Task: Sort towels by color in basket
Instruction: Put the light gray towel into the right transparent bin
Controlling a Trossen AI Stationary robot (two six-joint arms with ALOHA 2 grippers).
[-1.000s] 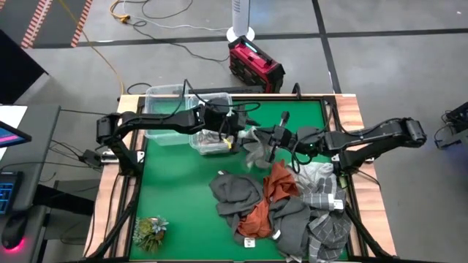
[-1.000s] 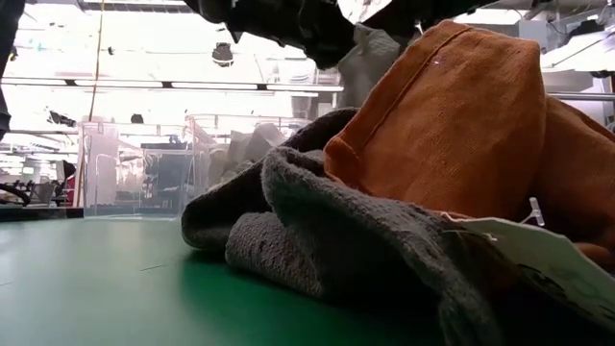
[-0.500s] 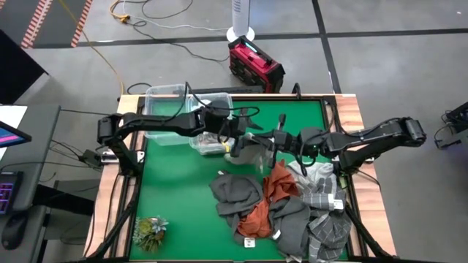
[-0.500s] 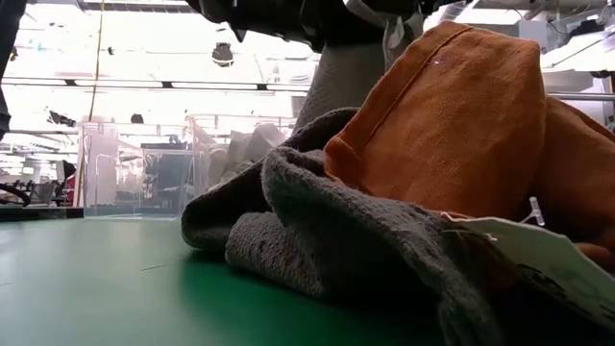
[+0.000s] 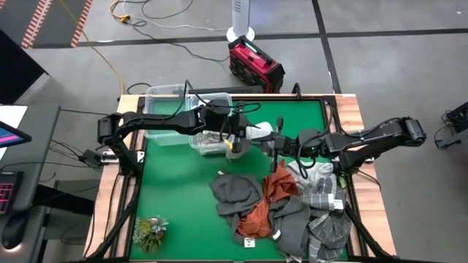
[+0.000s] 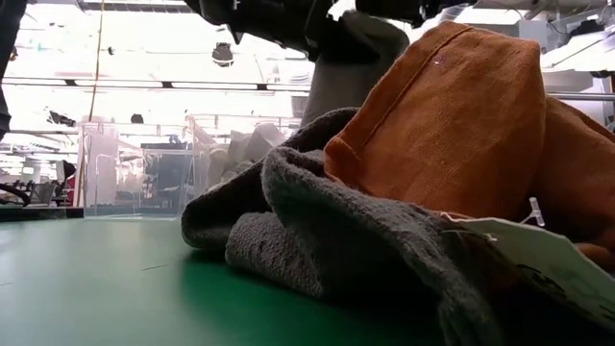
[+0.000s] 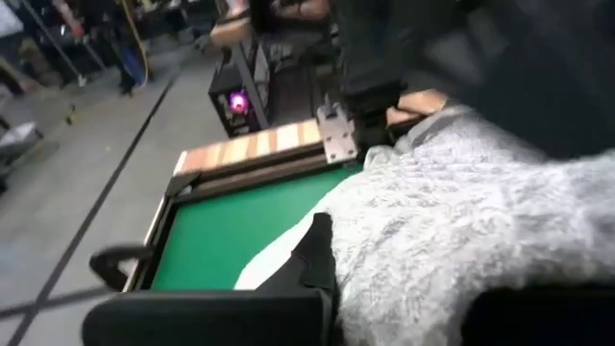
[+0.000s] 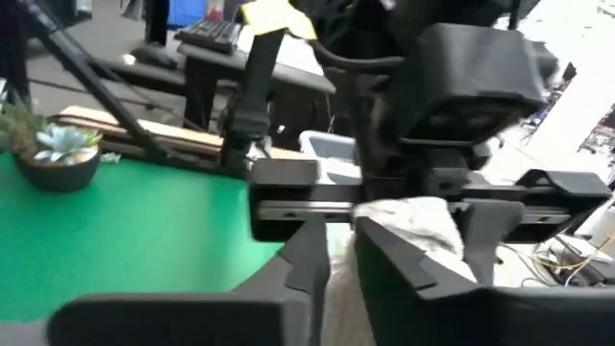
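Midair, white towel (image 5: 257, 134) stretched between left gripper (image 5: 235, 139) and right gripper (image 5: 272, 142), left clamped on it, right letting go.

Overhead shot is evenly lit and pretty sharp, barely any shadow on the green counter (image 5: 175, 190). Low cam is blown out by bright ceiling lights in the room behind, and the nearest grey towel (image 6: 384, 269) goes soft up close. Both wrist cams are blurry, especially the left one, fuzzy all over
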